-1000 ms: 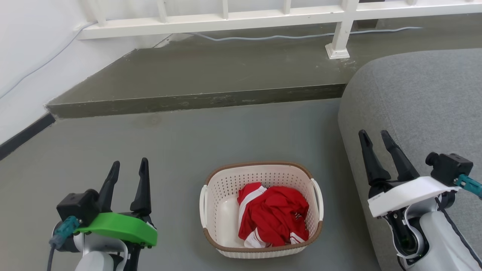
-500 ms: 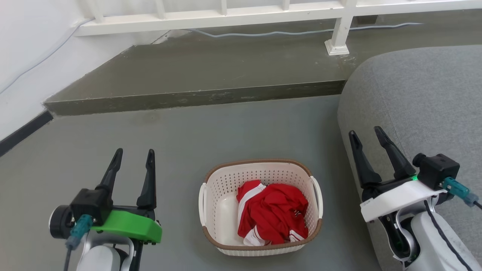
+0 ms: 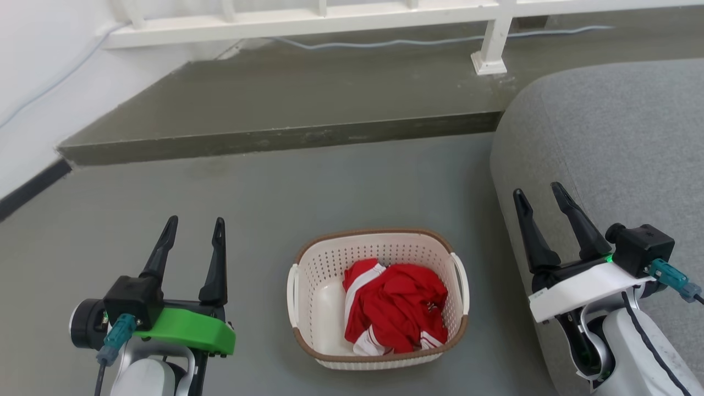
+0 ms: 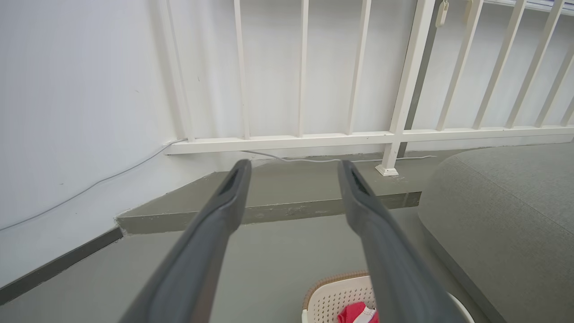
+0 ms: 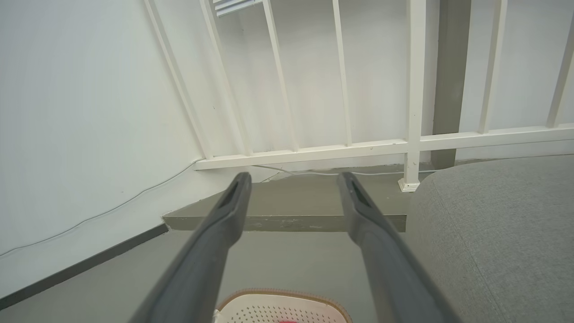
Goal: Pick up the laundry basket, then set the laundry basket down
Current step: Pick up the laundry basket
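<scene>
Left pincer [image 3: 196,221]: hangs at the lower left of the head view above the grey floor [image 3: 275,187], fingers apart, grips nothing. To its right, clear of both fingers: the laundry basket [image 3: 324,264], upright on the floor, between the two arms. Holds a crumpled red and white garment [image 3: 396,308] heaped toward its right side; shows bare white bottom on its left. White loop handles [image 3: 290,297] on both short sides, touched by neither arm. Farther right: right pincer [image 3: 537,190], fingers likewise apart and empty, poised in front of the grey sofa [image 3: 605,126]. Beyond the basket: a low concrete step [image 3: 275,104], then a white railing [image 3: 308,25] along the wall.
</scene>
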